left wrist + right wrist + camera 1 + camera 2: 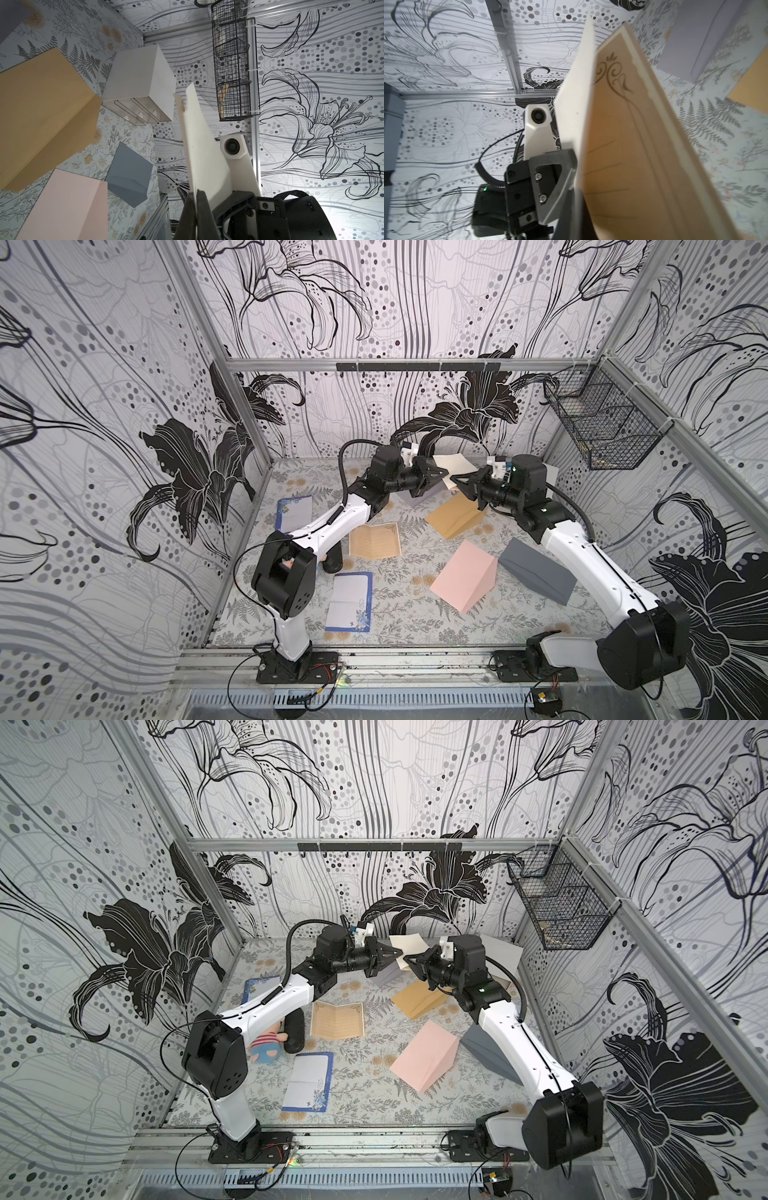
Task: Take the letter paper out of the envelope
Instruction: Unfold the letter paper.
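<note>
So the letter paper [633, 145], the tan sheet with the swirly ornament, is up in the air near the back of the table [399, 614], not lying on it. In the right wrist view it sits right against the cream envelope [577, 83], and the two overlap for most of their length. I can't tell whether any of it is tucked inside or just alongside, so my guess is we're mid-pull: grabbed, not yet clear. The right gripper [457, 481] is clamped tight and the sheet runs right into its jaws, so I read that as pinching the paper. The left gripper [196, 207] faces it tip to tip, with the envelope sandwiched between its fingers in a narrow gap. What's left, I reckon, is to pull the two apart until the sheet is free, then put it down. On the table below are a tan envelope [455, 516], a pink envelope [465, 576] and a grey envelope [536, 570], plus a few loose sheets [375, 540] lying flat, well apart from the action.
</note>
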Tool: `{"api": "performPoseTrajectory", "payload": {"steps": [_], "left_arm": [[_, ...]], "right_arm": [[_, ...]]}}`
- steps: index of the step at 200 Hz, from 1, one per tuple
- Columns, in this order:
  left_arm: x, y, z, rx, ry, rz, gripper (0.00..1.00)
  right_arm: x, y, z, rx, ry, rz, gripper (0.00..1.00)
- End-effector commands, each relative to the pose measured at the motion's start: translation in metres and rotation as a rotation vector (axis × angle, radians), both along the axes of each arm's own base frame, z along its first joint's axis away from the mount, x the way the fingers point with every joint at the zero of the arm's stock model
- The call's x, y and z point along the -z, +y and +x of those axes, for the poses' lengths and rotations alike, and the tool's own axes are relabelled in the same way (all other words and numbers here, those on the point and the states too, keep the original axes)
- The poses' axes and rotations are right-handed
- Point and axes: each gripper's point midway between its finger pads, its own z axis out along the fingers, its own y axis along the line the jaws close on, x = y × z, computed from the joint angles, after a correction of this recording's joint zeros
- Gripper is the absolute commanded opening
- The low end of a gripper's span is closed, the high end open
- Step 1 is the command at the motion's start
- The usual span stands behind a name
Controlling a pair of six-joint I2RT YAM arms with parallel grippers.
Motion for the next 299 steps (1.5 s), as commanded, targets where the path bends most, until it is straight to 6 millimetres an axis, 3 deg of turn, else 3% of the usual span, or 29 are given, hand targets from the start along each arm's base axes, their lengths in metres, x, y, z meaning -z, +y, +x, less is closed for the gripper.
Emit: {"api": "performPoseTrajectory", "payload": {"steps": [1, 17, 43, 75, 121, 190, 230, 286, 299], "left_arm": [[-0.015, 0.006, 0.006, -0.014, -0.070, -0.009, 0.37], [-0.024, 0.027, 0.013, -0.039, -0.118, 0.028, 0.52], [-0.044, 0.073, 0.027, -0.082, -0.258, 0.123, 0.65], [-0.067, 0.099, 0.032, 0.020, -0.481, 0.099, 0.62], [-0.071, 0.082, 0.006, 0.239, -0.677, -0.002, 0.61], [-0.071, 0.061, -0.019, 0.376, -0.722, -0.110, 0.65], [-0.066, 0.058, -0.021, 0.389, -0.701, -0.116, 0.64], [-0.075, 0.051, -0.029, 0.433, -0.680, -0.142, 0.57], [-0.073, 0.050, -0.031, 0.445, -0.667, -0.143, 0.53]], "right_arm": [[-0.008, -0.004, -0.003, -0.014, -0.021, -0.106, 0.00], [-0.017, -0.008, -0.009, -0.049, -0.041, -0.204, 0.00], [-0.032, -0.013, -0.018, -0.121, -0.075, -0.233, 0.00], [-0.056, -0.008, -0.029, -0.277, -0.087, -0.128, 0.00], [-0.088, 0.007, -0.050, -0.454, -0.108, -0.038, 0.00], [-0.087, 0.013, -0.056, -0.523, -0.071, 0.000, 0.00], [-0.091, 0.016, -0.052, -0.544, -0.091, 0.006, 0.00], [-0.081, 0.018, -0.042, -0.562, -0.101, -0.012, 0.00], [-0.086, 0.019, -0.036, -0.568, -0.127, -0.019, 0.00]]}}
